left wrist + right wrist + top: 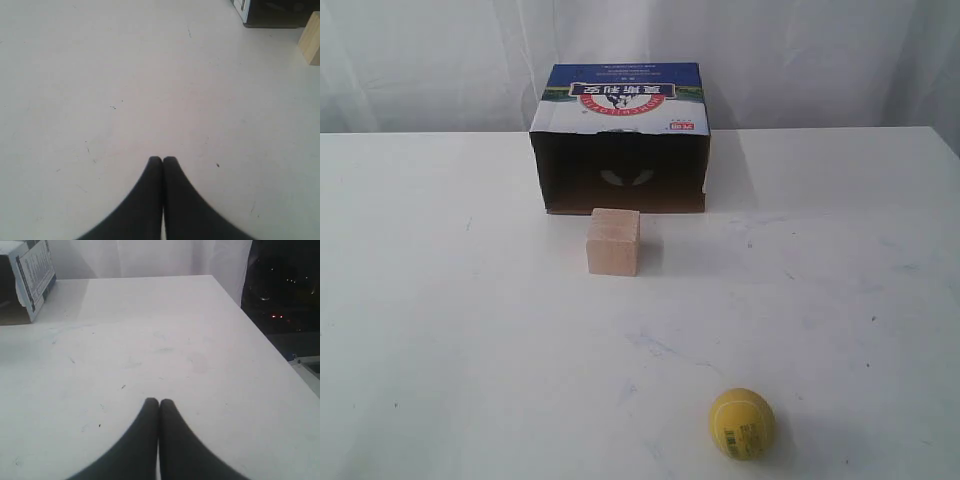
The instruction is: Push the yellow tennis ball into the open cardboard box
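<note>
1. The open cardboard box [620,110] stands at the middle of the table's [440,300] far edge. Its long side runs along that edge and its opening faces the near edge. The inside is dark; a pale curved mark shows on the back wall, and I cannot make out anything lying in it.
2. The box is brown corrugated card, and its glossy blue, white and red printed top carries upside-down lettering.
3. A pale wooden cube [613,241] with square, smooth faces sits just in front of the opening, near the box but apart from it.
4. The yellow tennis ball [742,424], round and fuzzy, rests close to the table's near edge, right of the middle. It is well apart from the cube and box, with its printed label patch turned toward the near edge.
5. The left gripper [162,160] has its dark fingers pressed together over bare white tabletop, holding nothing.
6. The right gripper [159,401] is likewise closed and empty, near the table's right edge.
</note>
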You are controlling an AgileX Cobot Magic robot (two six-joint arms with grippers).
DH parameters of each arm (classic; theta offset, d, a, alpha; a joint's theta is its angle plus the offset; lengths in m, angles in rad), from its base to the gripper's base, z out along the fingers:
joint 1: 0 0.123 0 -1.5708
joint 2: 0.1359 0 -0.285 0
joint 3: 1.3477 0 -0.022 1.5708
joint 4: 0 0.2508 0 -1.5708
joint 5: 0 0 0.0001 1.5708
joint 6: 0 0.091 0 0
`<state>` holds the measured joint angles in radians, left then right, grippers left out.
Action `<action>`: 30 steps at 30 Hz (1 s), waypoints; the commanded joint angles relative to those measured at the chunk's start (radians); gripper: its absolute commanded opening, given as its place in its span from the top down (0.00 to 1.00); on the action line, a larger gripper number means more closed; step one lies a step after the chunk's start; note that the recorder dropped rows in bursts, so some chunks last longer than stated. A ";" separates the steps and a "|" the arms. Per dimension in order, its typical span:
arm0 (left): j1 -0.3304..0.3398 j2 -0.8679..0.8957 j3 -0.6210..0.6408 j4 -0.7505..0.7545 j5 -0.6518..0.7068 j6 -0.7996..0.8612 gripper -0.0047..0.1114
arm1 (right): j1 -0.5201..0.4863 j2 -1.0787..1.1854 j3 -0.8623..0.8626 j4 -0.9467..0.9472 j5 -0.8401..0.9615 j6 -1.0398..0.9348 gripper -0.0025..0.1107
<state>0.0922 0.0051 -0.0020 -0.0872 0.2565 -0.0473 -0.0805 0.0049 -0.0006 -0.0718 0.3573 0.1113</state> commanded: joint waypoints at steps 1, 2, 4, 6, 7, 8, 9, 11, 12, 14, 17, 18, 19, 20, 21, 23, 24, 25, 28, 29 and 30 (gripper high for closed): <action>-0.005 -0.005 0.002 -0.011 0.000 0.001 0.96 | 0.001 -0.005 0.001 -0.017 -0.021 -0.032 0.98; -0.005 -0.005 0.002 -0.011 0.000 0.001 0.96 | 0.001 -0.005 0.001 -0.031 -0.040 -0.075 0.98; -0.005 -0.005 0.002 -0.011 0.000 0.001 0.96 | 0.001 -0.005 0.001 -0.055 -0.095 -0.188 0.98; -0.005 -0.005 0.002 -0.011 0.000 0.001 0.96 | 0.001 -0.005 0.001 -0.061 -0.155 -0.261 0.98; -0.005 -0.005 0.002 -0.011 0.000 0.001 0.96 | 0.001 -0.005 0.001 -0.061 -0.192 -0.272 0.98; -0.005 -0.005 0.002 -0.011 0.000 0.001 0.96 | 0.001 -0.005 0.001 -0.058 -0.234 -0.267 0.98; -0.005 -0.005 0.002 -0.011 0.000 0.001 0.96 | 0.001 -0.005 0.001 -0.049 -0.289 -0.253 0.98; -0.005 -0.005 0.002 -0.011 0.000 0.001 0.96 | 0.001 -0.005 0.001 -0.041 -0.434 -0.200 0.98; -0.005 -0.005 0.002 -0.011 0.000 0.001 0.96 | 0.001 -0.005 0.001 -0.036 -0.497 -0.153 0.98; -0.005 -0.005 0.002 -0.011 0.000 0.001 0.96 | 0.001 -0.005 0.001 -0.034 -0.669 0.028 0.98; -0.005 -0.005 0.002 -0.011 0.000 0.001 0.96 | 0.001 -0.005 0.001 0.066 -0.839 0.179 0.98; -0.005 -0.005 0.002 -0.011 0.000 0.001 0.96 | 0.001 -0.005 0.001 0.102 -0.855 0.284 0.98; -0.005 -0.005 0.002 -0.011 0.000 0.001 0.96 | 0.001 -0.005 0.001 0.119 -0.862 0.389 0.98; -0.005 -0.005 0.002 -0.011 0.000 0.001 0.96 | 0.001 -0.005 -0.002 0.122 -0.874 0.542 0.98; -0.005 -0.005 0.002 -0.011 0.000 0.001 0.96 | 0.001 -0.005 -0.021 0.122 -0.899 0.634 0.98; -0.005 -0.005 0.002 -0.011 0.000 0.001 0.96 | 0.001 -0.005 -0.101 0.122 -1.000 0.778 0.98; -0.005 -0.005 0.002 -0.011 0.000 0.001 0.96 | 0.001 0.006 -0.151 0.122 -1.044 0.781 0.98; -0.005 -0.005 0.002 -0.011 0.000 0.001 0.96 | -0.001 0.049 -0.228 0.122 -1.072 0.751 0.98; -0.005 -0.005 0.002 -0.011 0.000 0.001 0.96 | -0.001 0.241 -0.470 0.084 -1.071 0.498 0.98; -0.005 -0.005 0.002 -0.011 0.000 0.001 0.96 | -0.001 0.327 -0.553 0.044 -1.050 0.417 0.98; -0.005 -0.005 0.002 -0.011 0.000 0.001 0.96 | -0.001 0.400 -0.615 0.013 -0.997 0.358 0.98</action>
<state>0.0922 0.0051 -0.0020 -0.0872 0.2565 -0.0473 -0.0805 0.2291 -0.4392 0.0264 -0.6952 0.6576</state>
